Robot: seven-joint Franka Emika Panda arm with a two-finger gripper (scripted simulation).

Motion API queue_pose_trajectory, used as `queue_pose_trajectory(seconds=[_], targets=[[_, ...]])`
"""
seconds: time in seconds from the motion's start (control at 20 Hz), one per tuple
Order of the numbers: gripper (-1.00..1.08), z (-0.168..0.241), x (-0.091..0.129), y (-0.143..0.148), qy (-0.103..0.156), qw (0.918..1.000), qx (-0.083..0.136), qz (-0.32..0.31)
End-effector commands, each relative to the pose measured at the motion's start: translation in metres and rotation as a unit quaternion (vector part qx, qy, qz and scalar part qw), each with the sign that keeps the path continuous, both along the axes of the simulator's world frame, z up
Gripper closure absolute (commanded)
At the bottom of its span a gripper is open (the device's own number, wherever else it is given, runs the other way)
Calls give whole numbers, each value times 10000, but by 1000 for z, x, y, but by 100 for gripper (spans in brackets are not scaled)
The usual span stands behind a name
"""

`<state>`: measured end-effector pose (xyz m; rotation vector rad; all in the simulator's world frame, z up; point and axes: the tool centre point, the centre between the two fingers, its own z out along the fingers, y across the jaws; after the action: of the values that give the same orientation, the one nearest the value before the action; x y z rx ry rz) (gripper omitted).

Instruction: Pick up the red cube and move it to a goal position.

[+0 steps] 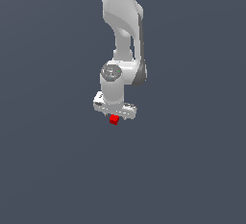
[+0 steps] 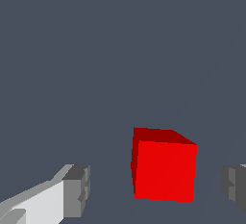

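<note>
The red cube (image 1: 114, 120) is a small bright red block right under the white hand of the arm in the exterior view. In the wrist view the red cube (image 2: 164, 170) lies between the two grey fingertips (image 2: 77, 189), with a clear gap on each side; it is nearer the right fingertip. My gripper (image 1: 115, 117) is open around the cube and does not touch it. The hand hides most of the fingers in the exterior view.
The arm (image 1: 122, 21) comes down from the top of the exterior view. The ground is a plain dark grey-blue surface (image 1: 48, 170) with nothing else on it in view.
</note>
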<state>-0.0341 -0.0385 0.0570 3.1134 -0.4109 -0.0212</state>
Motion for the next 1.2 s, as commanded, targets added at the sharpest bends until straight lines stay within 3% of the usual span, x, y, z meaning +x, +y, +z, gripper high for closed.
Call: queue_pose_trajectory(seconds=[0.0,0.45,0.5,1.15], targets=[[-92,-14,-2,-4,-30,9999,-8,-153],[-92,-37,-5,-9,-67,9992,-12,-383],[108,-37,-5,-9,-67,9992,-12,-383],[108,-34,-6,-8,-67,9993,-11,-379]])
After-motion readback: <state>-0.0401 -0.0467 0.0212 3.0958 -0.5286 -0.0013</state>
